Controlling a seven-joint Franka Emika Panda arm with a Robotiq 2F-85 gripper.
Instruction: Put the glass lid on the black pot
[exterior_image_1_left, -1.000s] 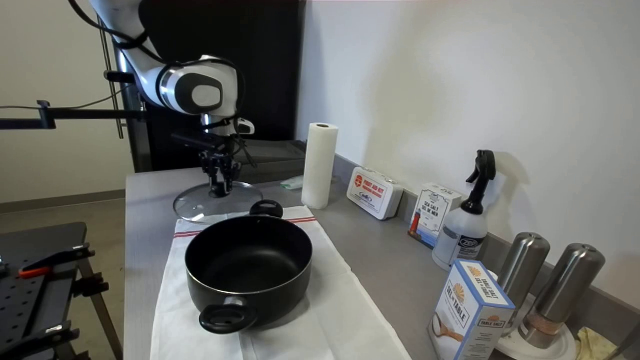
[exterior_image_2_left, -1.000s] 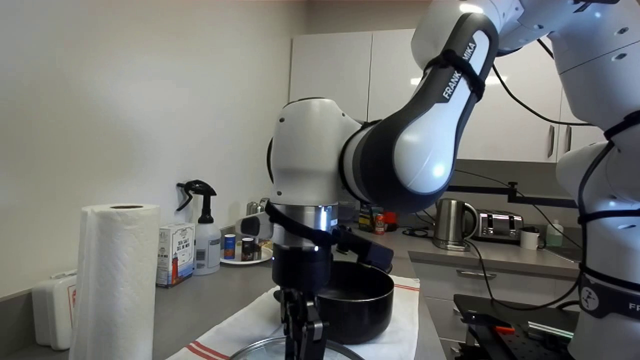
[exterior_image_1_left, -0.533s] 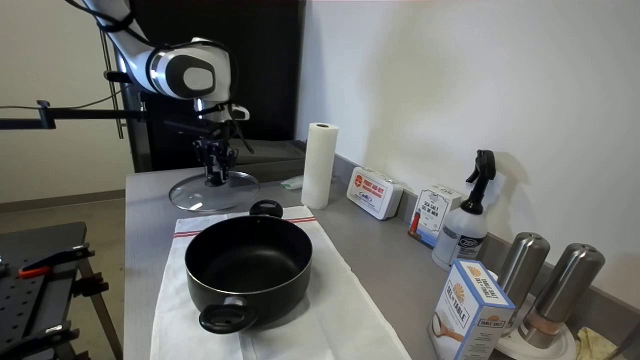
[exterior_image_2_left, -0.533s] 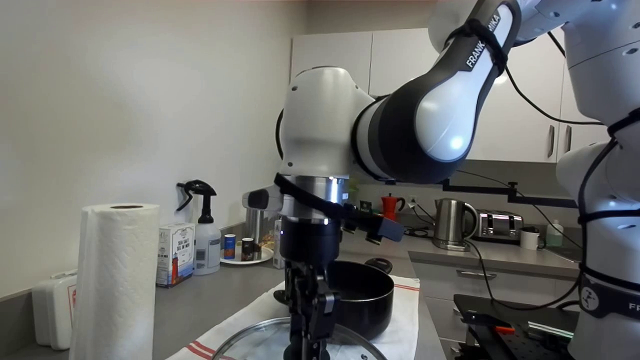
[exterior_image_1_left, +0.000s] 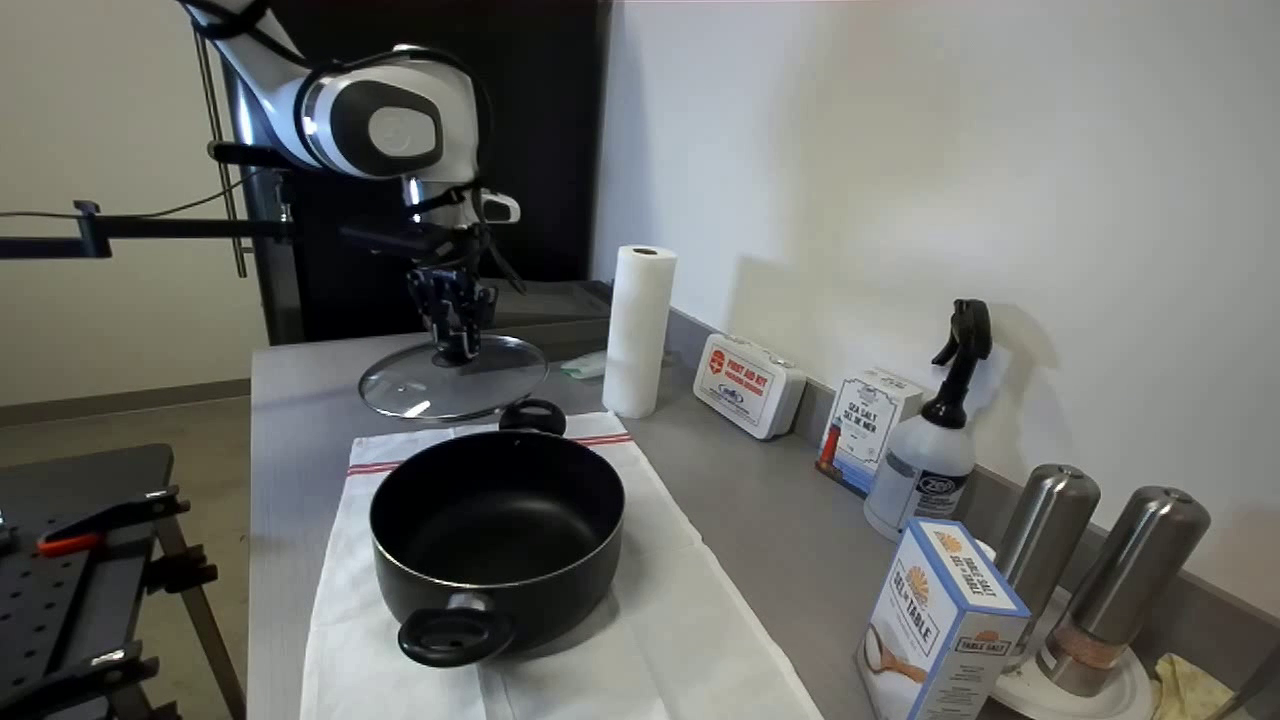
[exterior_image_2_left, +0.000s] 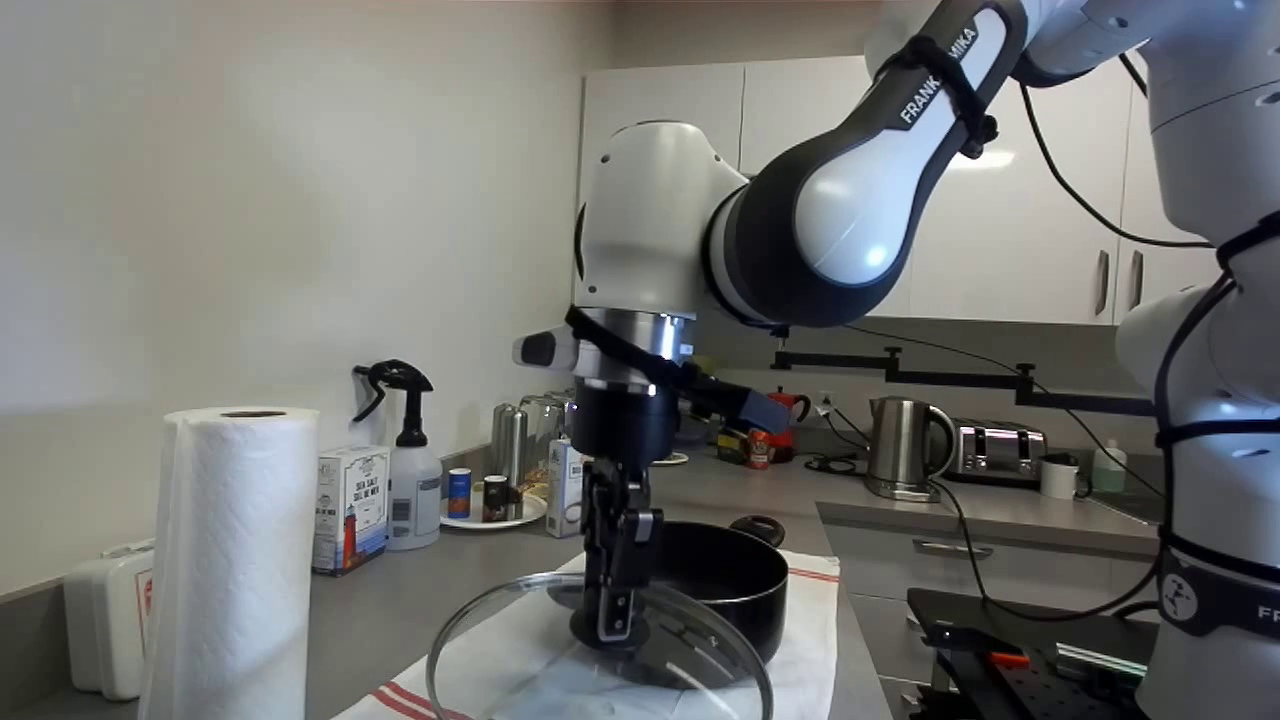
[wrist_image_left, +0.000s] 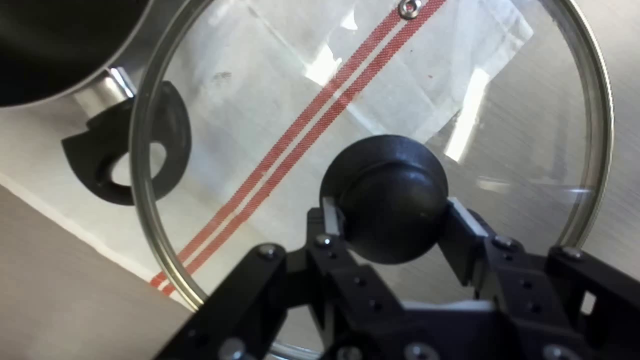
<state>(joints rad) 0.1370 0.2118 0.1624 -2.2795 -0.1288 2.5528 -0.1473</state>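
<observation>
The glass lid (exterior_image_1_left: 400, 385) is a clear disc with a metal rim and a black knob. It is held in the air behind the pot and also shows in an exterior view (exterior_image_2_left: 520, 655) and the wrist view (wrist_image_left: 270, 100). My gripper (exterior_image_1_left: 457, 352) points down, its fingers shut on both sides of the lid's knob (wrist_image_left: 390, 220); it also shows in an exterior view (exterior_image_2_left: 612, 630). The black pot (exterior_image_1_left: 497, 520) stands uncovered and upright on the towel; it is partly behind the gripper and lid in an exterior view (exterior_image_2_left: 735, 600). Part of it shows in the wrist view (wrist_image_left: 55, 45).
A white towel (exterior_image_1_left: 680, 620) with red stripes lies under the pot. A paper towel roll (exterior_image_1_left: 640, 330) stands right of the lid. Along the wall are a first aid kit (exterior_image_1_left: 748, 385), salt boxes (exterior_image_1_left: 940, 620), a spray bottle (exterior_image_1_left: 920, 465) and metal grinders (exterior_image_1_left: 1125, 590).
My gripper has risen with the lid in its grip. In the last half second the lid has also shifted slightly to the right in an exterior view. The pot has not moved.
</observation>
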